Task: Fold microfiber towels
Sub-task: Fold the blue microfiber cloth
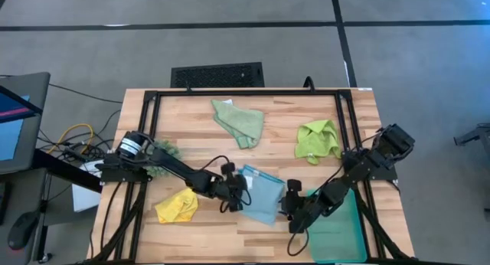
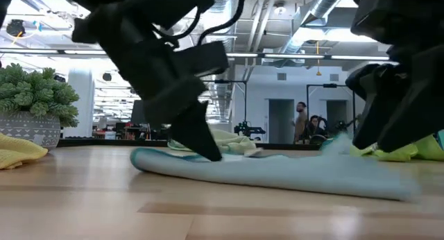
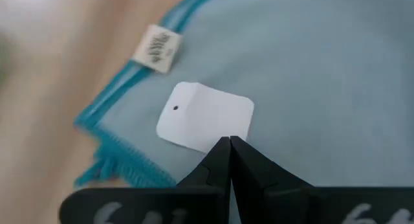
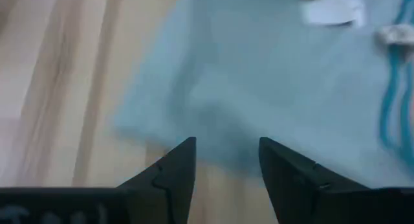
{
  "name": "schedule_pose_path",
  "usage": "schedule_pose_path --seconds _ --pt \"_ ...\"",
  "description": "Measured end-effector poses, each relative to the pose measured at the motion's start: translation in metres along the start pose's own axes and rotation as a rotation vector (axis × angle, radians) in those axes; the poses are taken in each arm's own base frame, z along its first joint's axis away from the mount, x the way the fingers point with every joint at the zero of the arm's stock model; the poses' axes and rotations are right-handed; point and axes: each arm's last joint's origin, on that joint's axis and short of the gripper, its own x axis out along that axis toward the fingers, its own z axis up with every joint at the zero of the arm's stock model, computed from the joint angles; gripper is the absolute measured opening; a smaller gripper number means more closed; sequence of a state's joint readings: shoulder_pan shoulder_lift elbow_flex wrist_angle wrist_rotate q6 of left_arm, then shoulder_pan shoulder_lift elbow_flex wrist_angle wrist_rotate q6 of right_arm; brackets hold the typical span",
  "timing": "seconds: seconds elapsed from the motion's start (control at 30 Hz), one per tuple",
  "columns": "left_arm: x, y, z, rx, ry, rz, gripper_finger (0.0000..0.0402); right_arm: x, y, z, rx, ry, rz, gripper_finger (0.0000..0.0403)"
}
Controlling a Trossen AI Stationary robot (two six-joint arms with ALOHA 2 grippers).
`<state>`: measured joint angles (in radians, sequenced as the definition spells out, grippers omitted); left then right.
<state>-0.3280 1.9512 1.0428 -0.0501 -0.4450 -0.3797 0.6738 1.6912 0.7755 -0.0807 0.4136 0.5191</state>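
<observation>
**End effectors at the blue towel**

End effectors sit on opposite sides of the blue towel (image 1: 262,192). Left end effector (image 1: 243,193) is closed, its fingers pressed together with nothing between them, tips down on the towel's left part beside a white tag (image 3: 206,115). Right end effector (image 1: 292,206) stands open with nothing held, just above the towel's right edge.

Counter (image 1: 191,135): light wood, framed by black rails. Teal tray (image 1: 341,227) lies at the near right corner, under the right arm. Blue towel lies flat at centre front, partly folded. Sage towel (image 1: 240,121) lies crumpled at the far middle. Lime towel (image 1: 318,139) is bunched to the right, well apart. Yellow towel (image 1: 177,206) is crumpled at the near left, under the left arm.
</observation>
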Motion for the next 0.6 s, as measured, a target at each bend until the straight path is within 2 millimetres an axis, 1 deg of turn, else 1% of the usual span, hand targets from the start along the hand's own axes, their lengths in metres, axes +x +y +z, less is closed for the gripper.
schedule_pose_path --seconds 0.07,0.13,0.23,0.33,0.43,0.6 --pt "-0.007 0.005 0.001 0.012 0.002 0.071 0.0000 0.001 -0.005 -0.003 -0.001 0.002 -0.044 0.0176" --pt "-0.020 0.005 0.006 -0.005 -0.026 0.089 0.0000 -0.003 -0.008 -0.002 -0.002 -0.012 -0.077 0.0166" --pt "-0.036 -0.003 0.012 -0.005 -0.073 0.057 0.0000 -0.014 -0.006 0.004 0.007 -0.069 -0.084 0.0151" --pt "-0.044 -0.011 0.013 0.033 -0.094 0.000 0.0000 -0.023 -0.003 0.006 0.006 -0.115 -0.102 0.0136" --pt "-0.045 -0.017 0.010 0.087 -0.088 -0.044 0.0000 -0.026 -0.002 0.006 0.006 -0.130 -0.104 0.0123" --pt "-0.031 -0.028 -0.003 0.103 -0.045 -0.083 0.0000 -0.013 -0.004 -0.001 -0.003 -0.074 -0.145 0.0105"
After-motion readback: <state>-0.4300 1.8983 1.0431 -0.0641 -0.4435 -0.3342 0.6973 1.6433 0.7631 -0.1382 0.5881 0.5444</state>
